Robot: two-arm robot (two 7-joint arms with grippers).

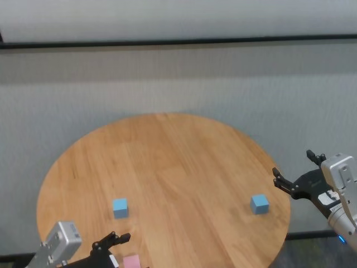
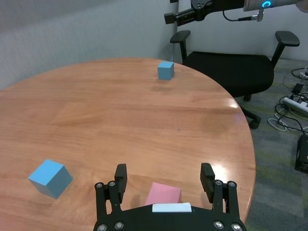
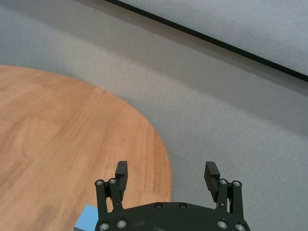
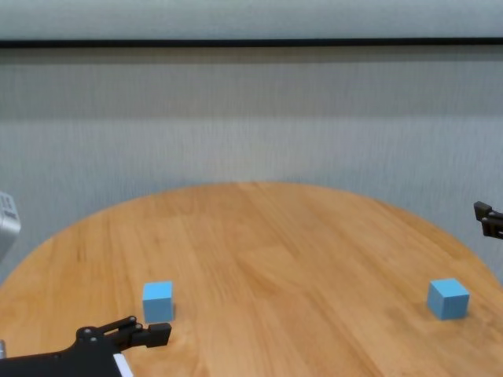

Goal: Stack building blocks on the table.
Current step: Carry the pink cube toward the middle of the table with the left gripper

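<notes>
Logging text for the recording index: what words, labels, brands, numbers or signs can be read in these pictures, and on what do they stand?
None can be read.
Small white tag on the left claw: blank as seen.
Two light blue matte cubes, pink matte cube, round wood-plank table: no markings.
Right claw: none visible.

Two blue blocks (image 4: pixel 157 301) (image 4: pixel 448 298) well apart on the table (image 4: pixel 259 243), left tool (image 4: pixel 130 334) near one.

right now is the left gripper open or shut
Open: the left gripper has its fingers spread wide, holding nothing, with the pink block just below them.
</notes>
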